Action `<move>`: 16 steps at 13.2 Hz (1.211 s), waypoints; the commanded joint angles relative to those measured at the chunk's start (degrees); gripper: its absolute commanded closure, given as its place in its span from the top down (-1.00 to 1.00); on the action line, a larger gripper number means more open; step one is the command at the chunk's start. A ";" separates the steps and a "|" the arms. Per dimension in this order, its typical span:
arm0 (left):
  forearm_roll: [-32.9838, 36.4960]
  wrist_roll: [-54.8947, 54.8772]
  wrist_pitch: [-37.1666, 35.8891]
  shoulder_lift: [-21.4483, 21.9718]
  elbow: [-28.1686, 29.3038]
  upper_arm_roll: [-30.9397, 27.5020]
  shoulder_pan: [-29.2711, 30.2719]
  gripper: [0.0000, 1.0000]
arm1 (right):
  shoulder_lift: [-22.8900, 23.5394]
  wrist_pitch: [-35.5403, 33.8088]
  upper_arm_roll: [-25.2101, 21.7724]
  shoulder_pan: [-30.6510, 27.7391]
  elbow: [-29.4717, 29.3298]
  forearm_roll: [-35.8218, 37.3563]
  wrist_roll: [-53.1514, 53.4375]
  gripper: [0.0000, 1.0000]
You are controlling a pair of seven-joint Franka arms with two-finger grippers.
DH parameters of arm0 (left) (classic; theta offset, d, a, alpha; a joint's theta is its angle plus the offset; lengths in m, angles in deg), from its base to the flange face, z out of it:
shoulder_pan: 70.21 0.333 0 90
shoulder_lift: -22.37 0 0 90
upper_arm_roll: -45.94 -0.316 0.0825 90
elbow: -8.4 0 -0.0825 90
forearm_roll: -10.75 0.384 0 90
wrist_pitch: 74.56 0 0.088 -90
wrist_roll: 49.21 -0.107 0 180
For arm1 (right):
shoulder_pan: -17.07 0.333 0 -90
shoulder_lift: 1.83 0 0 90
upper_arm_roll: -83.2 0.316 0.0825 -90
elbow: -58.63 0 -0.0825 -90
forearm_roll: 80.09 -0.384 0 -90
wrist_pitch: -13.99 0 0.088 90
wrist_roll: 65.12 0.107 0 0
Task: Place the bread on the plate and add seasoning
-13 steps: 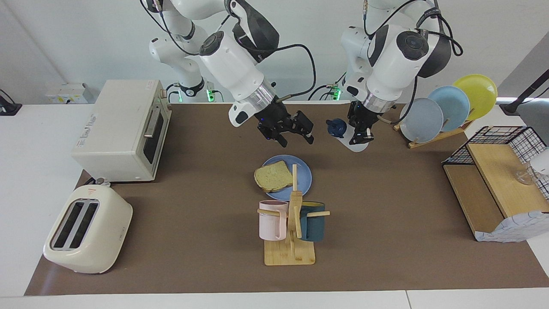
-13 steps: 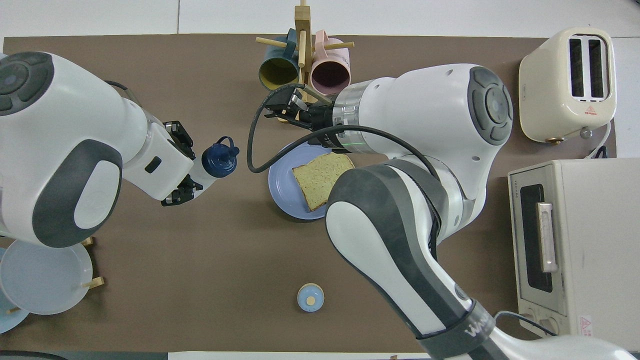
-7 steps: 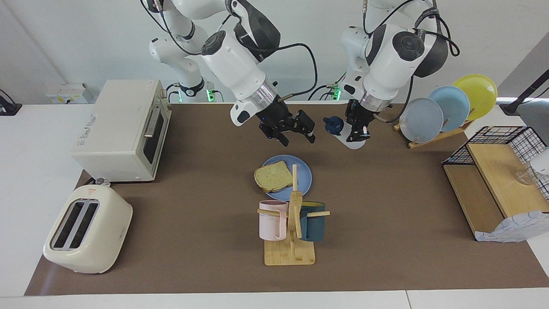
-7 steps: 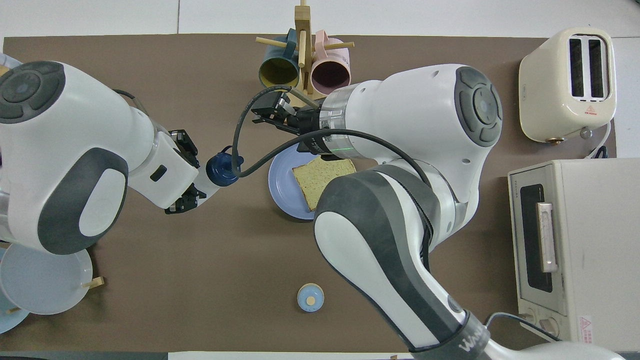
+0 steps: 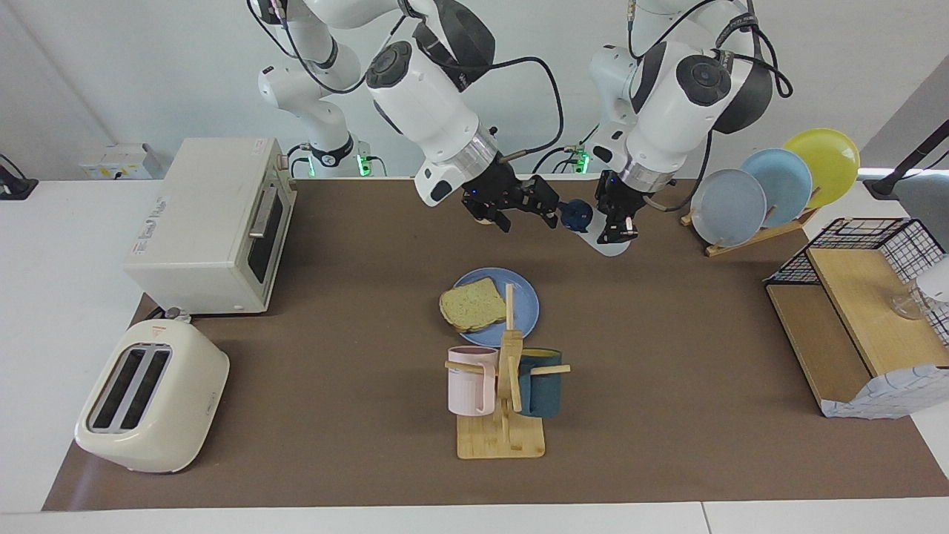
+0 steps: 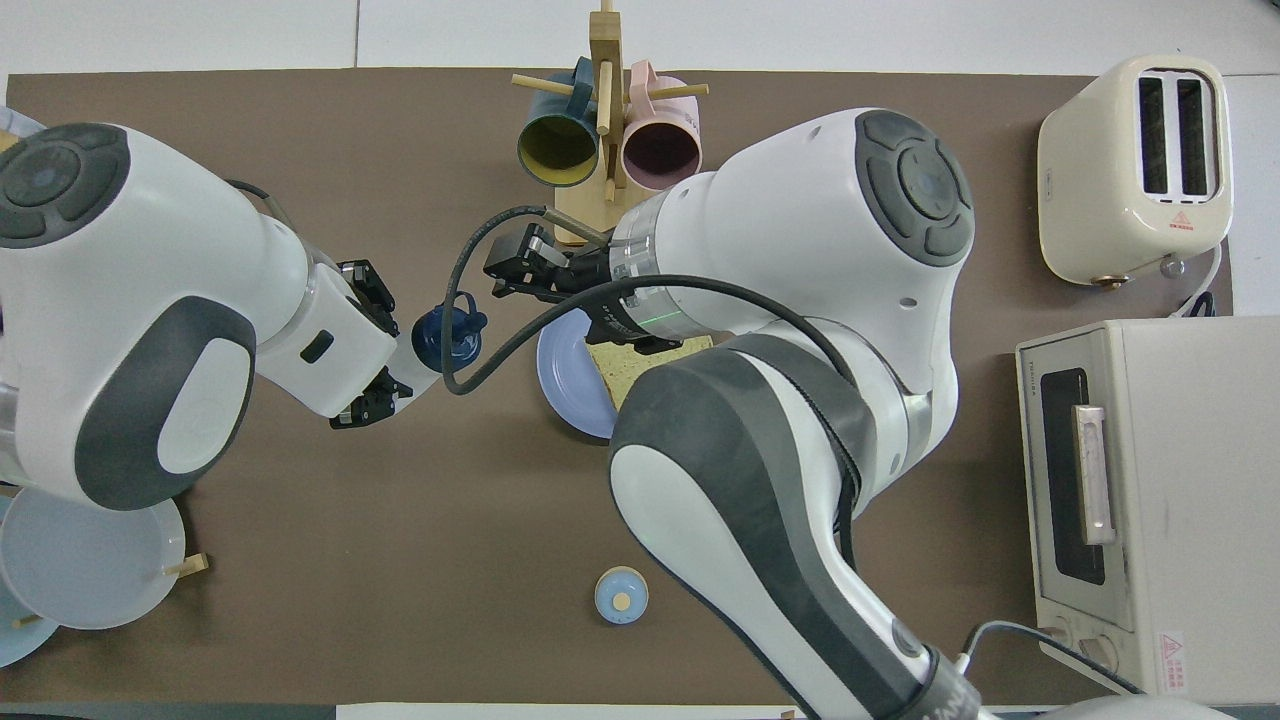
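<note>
two pincers are up over the bench by the plate (image 5: 528, 305), almost meeting. the seasoning (image 5: 593, 226) is pinched at its whitish body by the left pincer (image 5: 617, 222) and held tilted: its long axis slants, with the dark blue cap (image 5: 574, 215) end higher and pointing toward the right arm's end of the bench. the right pincer (image 5: 528, 208) sits just beside that cap, fingers spread, tips aimed at it along nearly the same line; contact cannot be confirmed from either view.

the bread (image 5: 472, 305) is already lying on the plate, overhanging the rim slightly toward the right arm's end. the plate is about as far from the robots as both pincers, just beside the mug rack (image 5: 504, 386).

the key relation: cap faces the right pincer head-on, so a cap grab or twist by the right arm is judged the likely next step. the bottle is not yet over the bread; it is carried off toward the left arm's end of the plate, so a shift over the slice is needed before any shaking.
</note>
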 commanded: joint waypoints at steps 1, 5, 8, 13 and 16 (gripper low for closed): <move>1.09 1.45 0.21 2.19 1.81 -0.26 -0.97 -1.00 | 0.75 -5.54 0.31 -0.03 -4.94 1.98 1.65 0.67; 1.09 1.80 0.56 2.19 1.72 -0.26 -0.97 -1.00 | 0.93 1.12 0.31 2.77 -4.34 1.89 1.66 0.30; 1.09 1.89 0.74 2.19 1.72 -0.26 -0.97 -1.00 | 0.93 1.74 0.31 2.96 -4.25 1.80 1.66 0.08; 1.00 2.86 1.35 2.19 1.72 -0.17 -0.97 -1.00 | 0.93 2.01 0.31 2.96 -4.16 1.80 1.66 -0.02; 1.00 2.86 1.44 2.19 1.81 -0.17 -0.97 -1.00 | 0.93 2.36 0.31 3.05 -4.16 1.80 1.66 -0.07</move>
